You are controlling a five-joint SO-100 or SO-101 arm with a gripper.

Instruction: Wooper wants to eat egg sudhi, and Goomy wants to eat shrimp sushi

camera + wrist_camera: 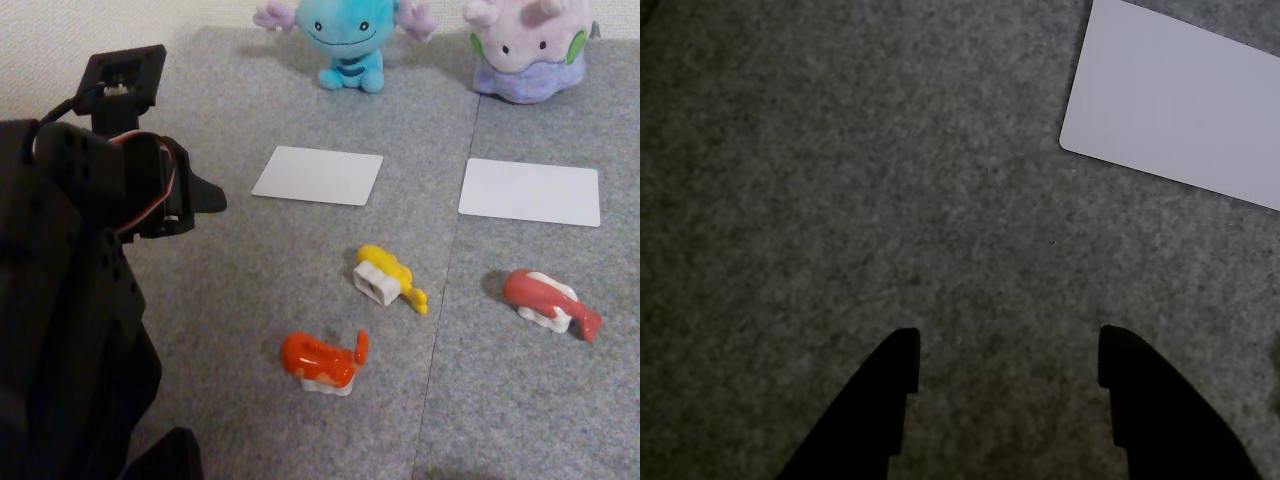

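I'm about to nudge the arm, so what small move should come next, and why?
Probably swing the open gripper rightward in the fixed view and lower it toward the yellow-topped plastic toy sushi. The gripper holds nothing and hovers over bare grey carpet, while the white card before the light blue plush toy has nothing on it.

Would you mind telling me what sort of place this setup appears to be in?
Probably a home floor or hobby space, not a lab: grey carpet tiles, plush toys Wooper and Goomy, and toy sushi like the egg sudhi.
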